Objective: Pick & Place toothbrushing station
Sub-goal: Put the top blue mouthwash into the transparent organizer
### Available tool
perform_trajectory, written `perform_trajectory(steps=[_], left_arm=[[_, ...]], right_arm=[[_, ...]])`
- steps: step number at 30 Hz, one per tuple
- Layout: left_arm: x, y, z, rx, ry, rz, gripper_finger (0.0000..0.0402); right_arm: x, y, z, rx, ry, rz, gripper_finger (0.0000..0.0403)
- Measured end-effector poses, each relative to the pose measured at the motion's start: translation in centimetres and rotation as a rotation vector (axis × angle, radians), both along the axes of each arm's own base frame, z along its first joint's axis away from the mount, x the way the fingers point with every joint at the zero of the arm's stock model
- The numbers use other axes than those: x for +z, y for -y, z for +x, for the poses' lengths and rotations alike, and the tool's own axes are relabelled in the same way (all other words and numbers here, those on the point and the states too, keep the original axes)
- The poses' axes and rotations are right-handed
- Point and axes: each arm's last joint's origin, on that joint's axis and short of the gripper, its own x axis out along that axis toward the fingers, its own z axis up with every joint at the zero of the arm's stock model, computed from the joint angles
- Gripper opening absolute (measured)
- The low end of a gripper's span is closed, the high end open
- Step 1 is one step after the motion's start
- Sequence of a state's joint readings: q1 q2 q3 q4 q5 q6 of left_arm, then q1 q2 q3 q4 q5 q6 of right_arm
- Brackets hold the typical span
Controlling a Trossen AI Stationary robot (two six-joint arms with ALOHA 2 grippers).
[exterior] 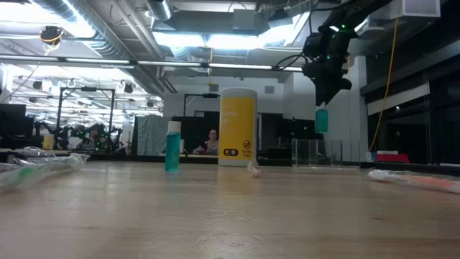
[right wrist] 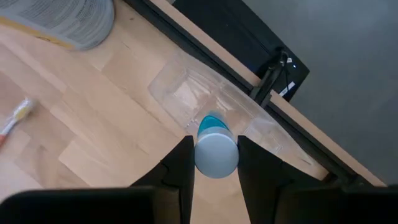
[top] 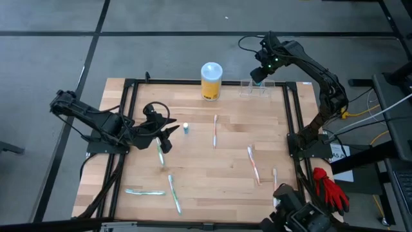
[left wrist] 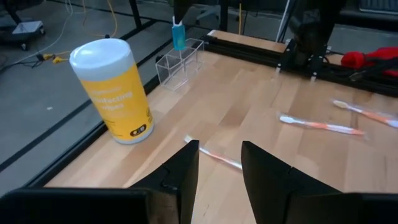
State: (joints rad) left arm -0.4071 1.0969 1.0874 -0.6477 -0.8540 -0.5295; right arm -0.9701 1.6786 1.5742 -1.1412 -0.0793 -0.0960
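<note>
My right tool (right wrist: pixel 213 163) hangs above the far right corner of the table (top: pixel 225 174), its two dark fingers closed narrow on a small teal bottle with a pale cap (right wrist: pixel 216 149); in the low view that bottle (exterior: pixel 321 119) dangles clear of the wood, just over the toothbrushing station (exterior: pixel 314 152). The station (top: pixel 256 88) is a low, clear plastic holder standing at the far edge of the table, just right of the yellow canister with a white lid (top: pixel 211 80), and from my right wrist I look straight down into it (right wrist: pixel 205 102) past the bottle. My left tool (top: pixel 166 135) hovers high over the left middle of the table with its fingers (left wrist: pixel 183 180) parted to a moderate gap and nothing between them. Near it stands a second small teal bottle (top: pixel 185 128), upright. Toothbrushes lie scattered flat on the pale wood: a pink-and-white one (top: pixel 214 131) near the centre, an orange one (top: pixel 253 164) to the right with another (top: pixel 275 182) beside it, a green one (top: pixel 174 193) near the front, and a wrapped one (top: pixel 145 191) at the front left. A black frame (top: pixel 293 122) edges the table, which stands on a grey floor (top: pixel 51 58); red gloves (top: pixel 329 189) lie off its right side. Beyond the table the room is a large workshop with ceiling ducts and bright strip lights (exterior: pixel 208 36), and a person (exterior: pixel 211 141) sits far back.
</note>
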Motion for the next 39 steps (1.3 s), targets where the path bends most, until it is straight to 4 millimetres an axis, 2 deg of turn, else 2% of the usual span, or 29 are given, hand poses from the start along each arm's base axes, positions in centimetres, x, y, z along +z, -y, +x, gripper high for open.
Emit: perform_trajectory(steps=[8,15,22,31,39], left_arm=[[0.2,1.0,-0.4,0.027,0.057,-0.003,0.0115],[0.4,1.3,-0.2,0.053,0.104,0.008,0.0115],[-0.1,1.9,0.8,0.055,0.109,0.009,0.0115],[-0.3,2.4,2.0,0.055,0.143,-0.013,0.0115],[-0.3,2.4,2.0,0.054,0.146,-0.021,0.0115]], right_arm=[[-0.3,0.9,-1.5,-0.009,0.072,0.043,0.0100],[-3.1,0.6,-2.1,-0.021,0.081,0.075,0.0100],[-4.5,0.7,-2.0,-0.018,0.116,0.014,0.0100],[-7.3,0.4,-2.4,-0.022,0.088,0.015,0.0100],[-7.5,0.6,-2.2,0.015,0.064,-0.055,0.0100]])
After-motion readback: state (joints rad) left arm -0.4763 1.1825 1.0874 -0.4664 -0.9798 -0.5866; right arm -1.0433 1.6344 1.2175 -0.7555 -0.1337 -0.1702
